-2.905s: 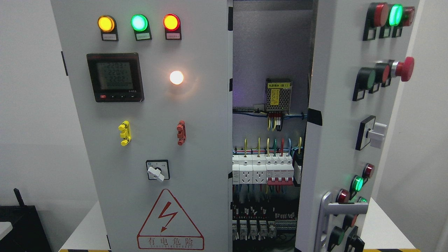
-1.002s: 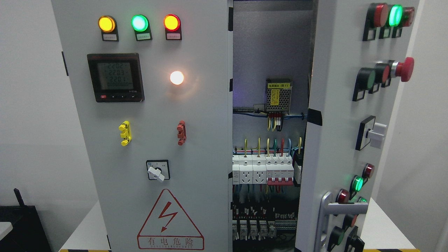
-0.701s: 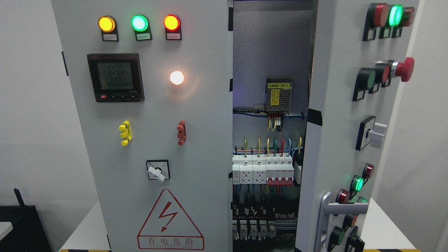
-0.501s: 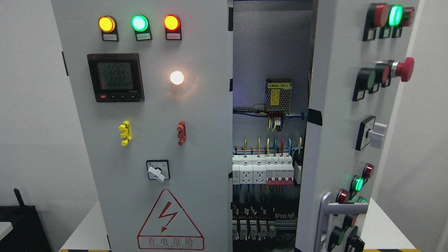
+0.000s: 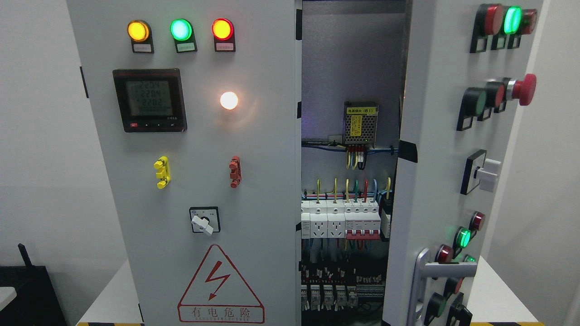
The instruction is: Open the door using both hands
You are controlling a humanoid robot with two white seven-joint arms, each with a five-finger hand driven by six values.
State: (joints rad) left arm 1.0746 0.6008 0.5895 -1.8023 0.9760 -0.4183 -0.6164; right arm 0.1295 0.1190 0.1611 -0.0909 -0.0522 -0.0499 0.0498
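Across the whole head view stands a grey electrical cabinet. Its left door is closed and faces the camera. Its right door is swung outward at 3 o'clock, seen nearly edge-on, with the opening between the two doors running from 12 to 6 o'clock. Neither robot hand shows anywhere, so I cannot tell how the fingers are set.

Inside the gap, a bare grey back panel fills the upper part. Below centre runs a row of white circuit breakers and sockets fed by coloured wires, with darker terminals beneath toward 6 o'clock. Above them sits a small perforated power supply with a yellow label.

On the left door, a red-outlined lightning warning triangle sits at 6 o'clock of that panel. A black digital meter sits at 10 o'clock. At 12 o'clock are three lit lamps: amber, green, red.

On the right door, a silver handle lies at 5 o'clock of the frame, and a red mushroom button juts out at 2 o'clock.
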